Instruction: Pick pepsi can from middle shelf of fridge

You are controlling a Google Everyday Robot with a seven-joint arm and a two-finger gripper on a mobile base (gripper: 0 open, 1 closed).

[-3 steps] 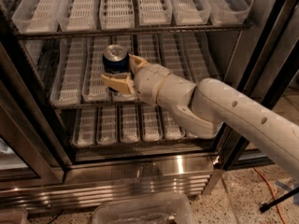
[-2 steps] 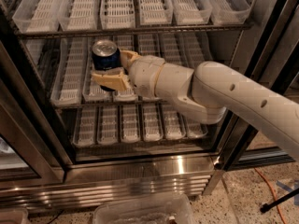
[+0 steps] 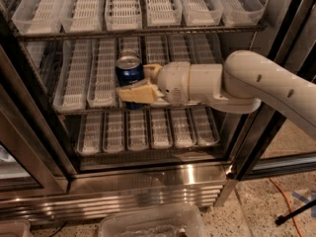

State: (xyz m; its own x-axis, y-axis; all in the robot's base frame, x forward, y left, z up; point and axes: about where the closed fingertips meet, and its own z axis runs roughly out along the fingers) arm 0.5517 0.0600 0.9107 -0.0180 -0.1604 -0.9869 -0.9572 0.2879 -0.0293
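The pepsi can point(image 3: 129, 69), dark blue with a silver top, stands upright in the third lane from the left at the front of the middle shelf point(image 3: 74, 85) of the fridge point(image 3: 148, 179). My gripper point(image 3: 132, 82) reaches in from the right and is shut on the can. One tan finger point(image 3: 137, 93) crosses in front of the can's lower part and leaves its base showing. The other finger point(image 3: 151, 71) is at the can's right side. No second blue can is in view.
Tray-lined racks sit above point(image 3: 123, 6) and below point(image 3: 148, 130) the middle shelf. The dark door frame point(image 3: 256, 147) stands right of my arm. A clear plastic bin point(image 3: 150, 223) lies on the floor in front, and an orange cable point(image 3: 284, 197) runs at the right.
The can and the gripper on it have shifted right and down in view, toward the shelf's front edge. My arm now sits higher on the right side.
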